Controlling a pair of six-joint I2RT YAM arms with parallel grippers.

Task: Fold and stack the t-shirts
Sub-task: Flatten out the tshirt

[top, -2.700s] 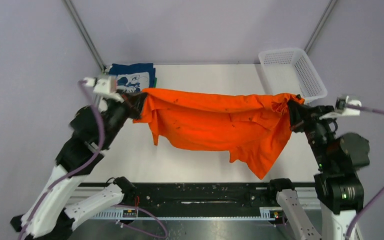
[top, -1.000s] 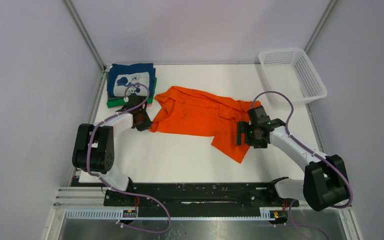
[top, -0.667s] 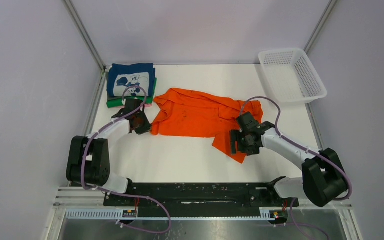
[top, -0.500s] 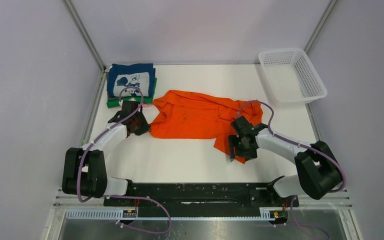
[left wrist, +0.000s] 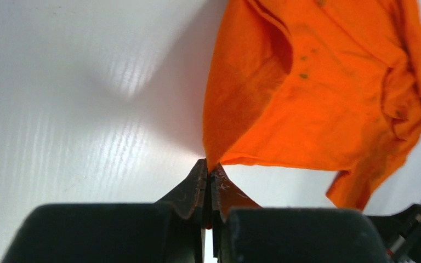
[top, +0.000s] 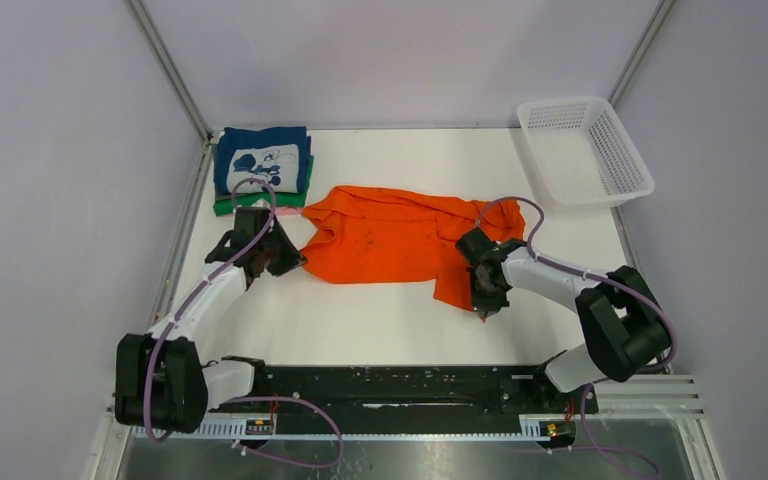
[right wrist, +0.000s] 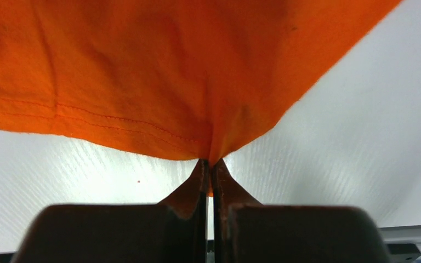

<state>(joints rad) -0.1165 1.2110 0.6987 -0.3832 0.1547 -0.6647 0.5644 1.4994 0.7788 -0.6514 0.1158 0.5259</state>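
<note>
On the white desk (top: 360,325), an orange t-shirt (top: 385,240) lies rumpled and spread out, pinched at two corners.
A white mesh basket (top: 582,150) stands at the far right; at the far left a folded navy t-shirt (top: 263,160) tops a green t-shirt (top: 228,207). The left hand (top: 296,262) is clenched on the orange shirt's left corner, the right hand (top: 483,304) on its near-right hem.

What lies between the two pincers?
The orange t-shirt, stretching from left pincer to right pincer, each shut on its edge; clearest in the top view.
</note>
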